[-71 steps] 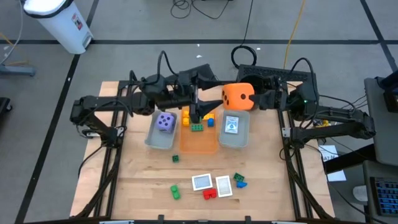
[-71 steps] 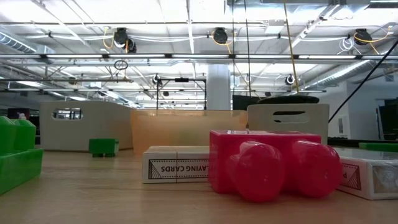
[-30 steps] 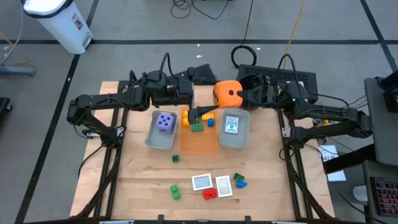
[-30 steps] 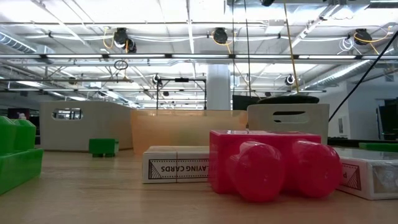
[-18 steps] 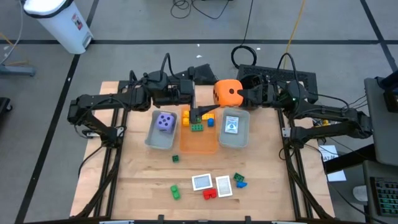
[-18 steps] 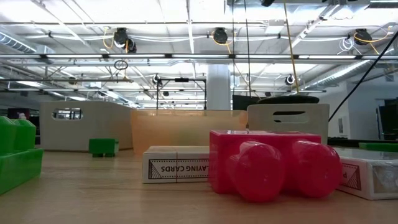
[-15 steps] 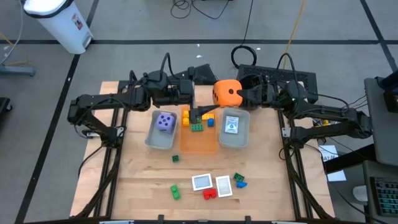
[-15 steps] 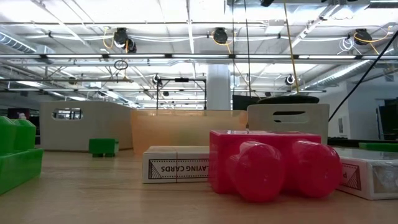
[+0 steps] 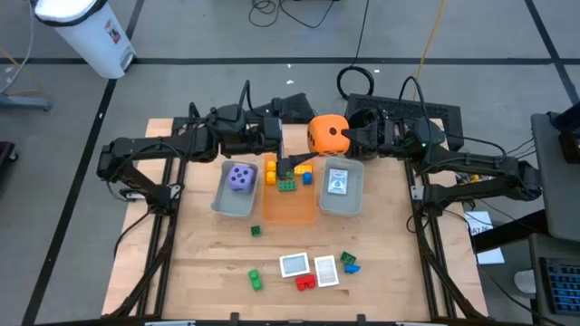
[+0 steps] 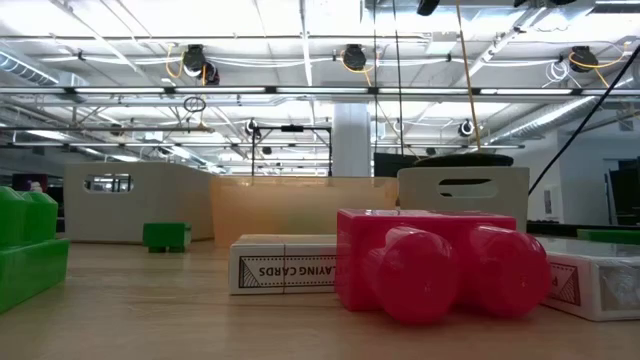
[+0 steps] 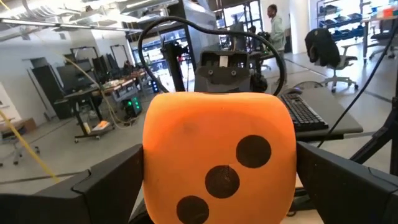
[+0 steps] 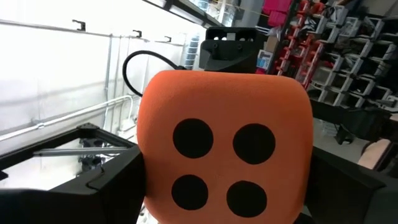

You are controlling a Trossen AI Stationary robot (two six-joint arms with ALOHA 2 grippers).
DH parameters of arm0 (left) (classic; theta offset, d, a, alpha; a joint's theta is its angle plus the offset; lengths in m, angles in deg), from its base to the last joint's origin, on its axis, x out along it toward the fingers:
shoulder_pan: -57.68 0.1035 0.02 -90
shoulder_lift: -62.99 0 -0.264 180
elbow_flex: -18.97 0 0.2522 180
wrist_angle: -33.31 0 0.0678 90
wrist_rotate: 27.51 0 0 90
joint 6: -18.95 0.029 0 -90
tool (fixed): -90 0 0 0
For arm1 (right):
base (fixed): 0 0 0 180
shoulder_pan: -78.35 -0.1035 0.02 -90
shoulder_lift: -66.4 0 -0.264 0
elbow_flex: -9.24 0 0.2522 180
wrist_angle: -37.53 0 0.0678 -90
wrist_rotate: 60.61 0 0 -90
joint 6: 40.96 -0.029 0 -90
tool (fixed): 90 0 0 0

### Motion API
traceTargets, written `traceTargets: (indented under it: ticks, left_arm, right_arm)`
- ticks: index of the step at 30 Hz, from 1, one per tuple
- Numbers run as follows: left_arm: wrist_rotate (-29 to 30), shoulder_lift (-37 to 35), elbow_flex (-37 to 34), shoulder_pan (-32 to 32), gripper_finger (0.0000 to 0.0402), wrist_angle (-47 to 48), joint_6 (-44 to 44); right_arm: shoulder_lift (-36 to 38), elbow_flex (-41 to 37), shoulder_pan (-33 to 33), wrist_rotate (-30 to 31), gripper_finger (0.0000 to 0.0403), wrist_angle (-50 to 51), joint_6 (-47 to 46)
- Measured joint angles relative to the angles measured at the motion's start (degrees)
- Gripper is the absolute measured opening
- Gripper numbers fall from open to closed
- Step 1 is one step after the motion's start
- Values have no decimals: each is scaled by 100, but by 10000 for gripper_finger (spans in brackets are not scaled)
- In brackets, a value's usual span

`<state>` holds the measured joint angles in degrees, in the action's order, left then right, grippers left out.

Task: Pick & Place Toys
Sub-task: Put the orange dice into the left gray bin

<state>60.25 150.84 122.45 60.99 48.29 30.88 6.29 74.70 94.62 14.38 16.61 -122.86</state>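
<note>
An orange die with dark spots (image 9: 326, 133) hangs in the air above the far ends of the trays, and my right gripper (image 9: 350, 136) is shut on it. My left gripper (image 9: 294, 138) faces it from the table's left. It is open, with a finger on either side of the die (image 11: 217, 155); whether they touch it I cannot tell. A purple die (image 9: 240, 177) lies in the left grey tray (image 9: 228, 205). Yellow, green and blue bricks (image 9: 286, 184) lie in the orange tray (image 9: 290, 213). A card (image 9: 337, 181) lies in the right grey tray (image 9: 344, 203). My right gripper pinches the orange die between its two fingers (image 12: 93, 186) by two opposite sides (image 12: 150, 168). The face with several spots is turned toward its wrist. The fingers reach in from the table's right, about level. The die is lifted clear of the trays and the table.
Loose on the near table lie a small green brick (image 9: 256, 231), another green brick (image 9: 256, 279), two cards (image 9: 294, 264), a red brick (image 10: 440, 265) and green and blue bricks (image 9: 349, 263). A white bin (image 9: 91, 32) stands on the floor at the far left.
</note>
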Motion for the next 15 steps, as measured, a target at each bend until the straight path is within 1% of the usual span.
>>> traceTargets:
  ticks: [3, 11, 15]
  left_arm:
    - [15, 0, 0, 0, 400, 56, -53]
    - [-62, -15, 9, 24, 400, 731, -479]
    - [-366, -4, 9, 53, 400, 710, -666]
  right_arm:
    - [-119, 0, 0, -4, 338, -44, -67]
    - [-349, -2, -133, -114, 337, -241, -155]
    - [-346, -2, -140, -209, 337, -242, -30]
